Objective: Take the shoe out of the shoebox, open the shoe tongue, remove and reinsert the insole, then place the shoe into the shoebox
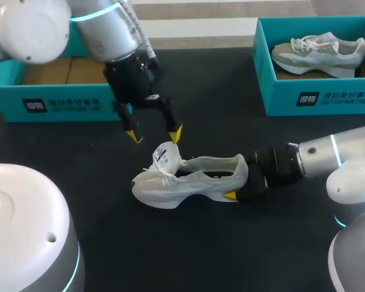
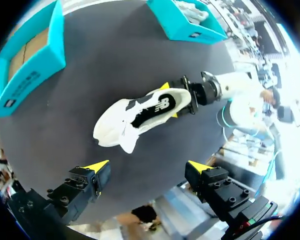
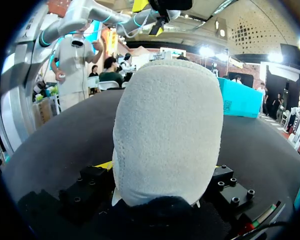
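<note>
The shoe (image 1: 188,180) stands out of its box on the black counter (image 1: 219,249), upright on its sole. Its heel is clamped from two sides by the right end effector (image 1: 239,182), and in the right wrist view the soft heel collar fills the space between the fingers. The left end effector (image 1: 154,135) is held wide open well above the shoe and touches nothing. The dark insole (image 2: 155,107) is seen seated inside the opening, so its removal is judged not yet done. Several failures may be expected from here. If the left fingers are brought down at their present spread, the opening could be missed, and the collar or the laces (image 1: 160,172) pinched instead of the insole's edge. The tongue appears only loosely folded forward and might be knocked back over the opening. Because the shoe is held at the padded heel alone, it could be pivoted or pulled free when the insole is tugged upward. A thin insole could also be buckled or lost from the tips. The empty shoebox (image 1: 48,104) lies well apart from the shoe, and a second shoebox (image 1: 319,97) already holds another shoe (image 1: 319,53), so a wrong placement is possible.
</note>
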Controlling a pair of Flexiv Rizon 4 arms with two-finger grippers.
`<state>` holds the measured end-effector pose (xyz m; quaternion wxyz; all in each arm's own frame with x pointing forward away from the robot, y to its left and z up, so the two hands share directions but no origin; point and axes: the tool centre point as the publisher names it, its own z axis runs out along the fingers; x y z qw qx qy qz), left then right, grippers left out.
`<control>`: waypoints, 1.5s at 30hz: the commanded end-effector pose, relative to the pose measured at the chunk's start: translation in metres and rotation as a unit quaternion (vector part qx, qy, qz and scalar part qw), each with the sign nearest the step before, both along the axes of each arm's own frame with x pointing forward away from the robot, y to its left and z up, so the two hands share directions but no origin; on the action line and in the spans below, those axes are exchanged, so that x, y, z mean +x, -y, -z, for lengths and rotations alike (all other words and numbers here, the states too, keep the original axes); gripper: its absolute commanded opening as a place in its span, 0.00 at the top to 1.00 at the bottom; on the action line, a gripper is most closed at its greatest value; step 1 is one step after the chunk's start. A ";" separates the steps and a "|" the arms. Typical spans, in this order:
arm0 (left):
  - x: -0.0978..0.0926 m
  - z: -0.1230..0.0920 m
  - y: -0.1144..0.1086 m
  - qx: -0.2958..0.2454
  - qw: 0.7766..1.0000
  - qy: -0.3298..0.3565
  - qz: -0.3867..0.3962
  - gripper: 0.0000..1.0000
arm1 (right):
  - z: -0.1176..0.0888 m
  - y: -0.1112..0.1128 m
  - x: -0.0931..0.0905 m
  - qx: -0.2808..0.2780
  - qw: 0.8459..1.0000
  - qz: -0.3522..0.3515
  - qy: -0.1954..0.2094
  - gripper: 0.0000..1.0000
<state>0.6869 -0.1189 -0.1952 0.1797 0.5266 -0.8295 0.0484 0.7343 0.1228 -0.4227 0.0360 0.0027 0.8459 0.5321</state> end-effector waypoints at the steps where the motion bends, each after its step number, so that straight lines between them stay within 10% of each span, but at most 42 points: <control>1: 0.007 0.000 0.014 0.102 0.833 0.137 0.526 0.00 | 0.009 -0.006 -0.001 -0.002 1.000 0.000 -0.001 1.00; 2: 0.007 0.000 0.016 0.105 0.827 0.141 0.533 0.28 | 0.009 -0.006 -0.001 -0.002 1.000 0.000 -0.001 1.00; 3: 0.008 0.000 0.017 0.108 0.826 0.142 0.535 0.81 | 0.009 -0.006 -0.001 -0.002 1.000 0.000 -0.001 1.00; 4: 0.009 0.000 0.019 0.112 0.822 0.145 0.540 1.00 | 0.009 -0.006 -0.001 -0.002 1.000 0.000 -0.001 1.00; 32: 0.012 -0.002 0.024 0.117 0.815 0.146 0.548 1.00 | 0.009 -0.006 -0.001 -0.002 1.000 0.000 -0.001 1.00; 45: 0.028 0.047 0.065 0.040 0.822 0.190 0.535 1.00 | 0.009 -0.006 -0.001 -0.002 1.000 0.000 -0.001 1.00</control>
